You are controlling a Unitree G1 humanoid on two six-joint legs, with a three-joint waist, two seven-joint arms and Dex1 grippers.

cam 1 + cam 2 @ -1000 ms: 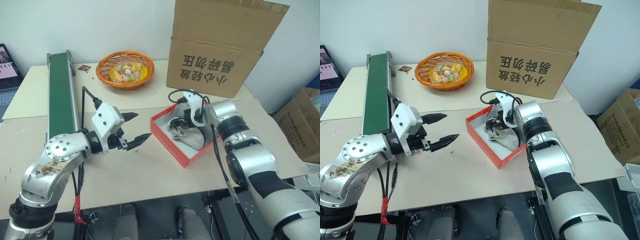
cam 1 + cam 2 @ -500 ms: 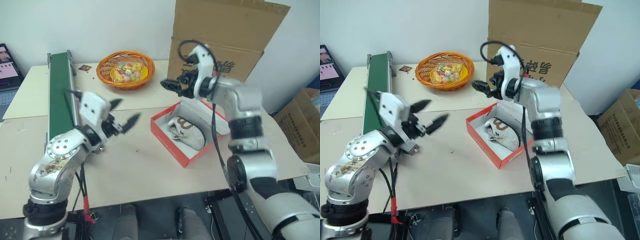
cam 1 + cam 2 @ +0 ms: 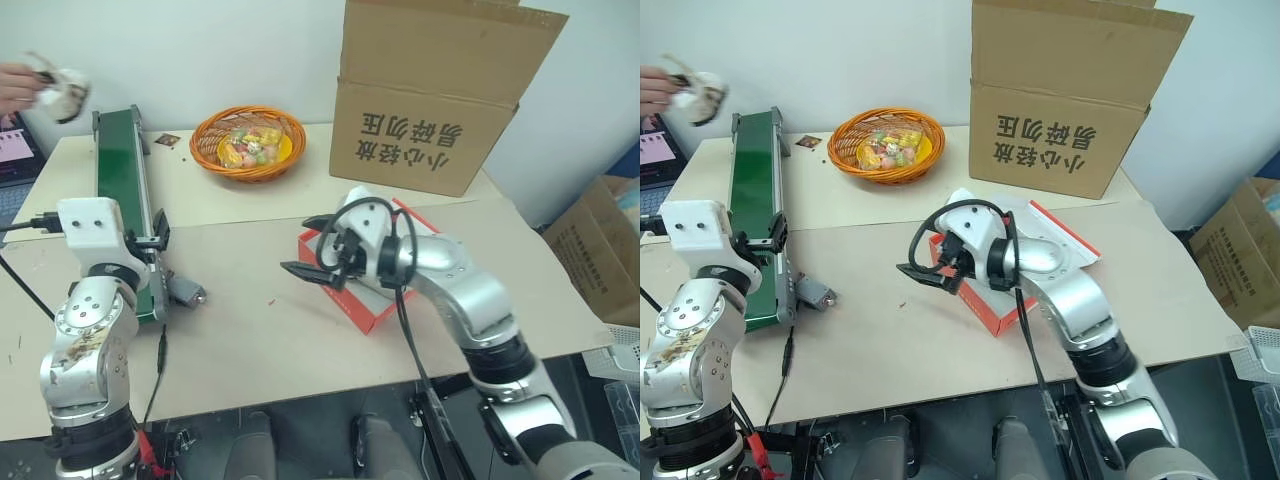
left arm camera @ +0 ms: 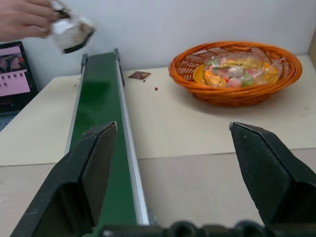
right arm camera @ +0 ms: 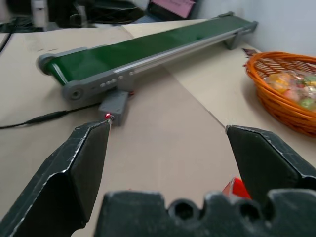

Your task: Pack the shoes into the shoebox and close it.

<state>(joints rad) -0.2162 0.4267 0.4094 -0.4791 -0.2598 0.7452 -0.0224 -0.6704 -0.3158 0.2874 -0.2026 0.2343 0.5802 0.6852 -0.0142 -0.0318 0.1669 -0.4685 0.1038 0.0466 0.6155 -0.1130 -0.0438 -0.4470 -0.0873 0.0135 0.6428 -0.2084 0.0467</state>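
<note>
The right tool (image 3: 305,272) hangs empty over the desk (image 3: 250,330) with its two black fingers spread wide, pointing toward the conveyor (image 3: 752,210). Directly behind it sits the red shoebox (image 3: 375,312), largely hidden by the right arm, its white-lined lid (image 3: 1060,235) lying open toward the brown carton (image 3: 440,95); whatever is inside cannot be made out. The left tool (image 4: 173,168) is also wide open and empty, aimed along the green conveyor belt. Ahead of it, past the far end of the belt, a person's hand (image 3: 20,82) holds one small off-white shoe (image 3: 62,92) in the air. The orange basket (image 4: 236,71) of wrapped sweets stands on the desk ahead of that tool, beside the belt.
</note>
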